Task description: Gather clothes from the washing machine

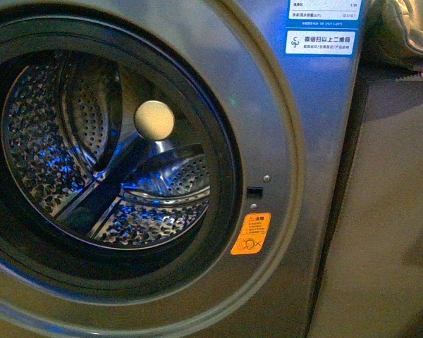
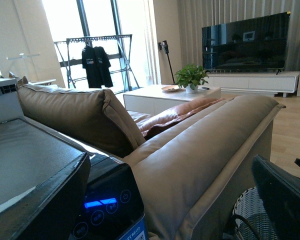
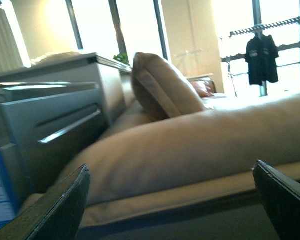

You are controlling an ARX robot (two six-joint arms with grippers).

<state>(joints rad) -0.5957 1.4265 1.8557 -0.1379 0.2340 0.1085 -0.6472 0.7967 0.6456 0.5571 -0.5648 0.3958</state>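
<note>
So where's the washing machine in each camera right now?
Front: the washing machine fills the frame, its drum open and showing no clothes.
Left wrist: its top and lit panel sit lower left.
Right wrist: its grey body is at left.
Shared landmark: the tan sofa beside it.

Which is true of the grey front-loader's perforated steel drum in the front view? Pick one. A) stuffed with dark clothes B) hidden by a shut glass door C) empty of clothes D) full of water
C: the perforated steel drum shows bare metal and blue reflections, no fabric.
</note>
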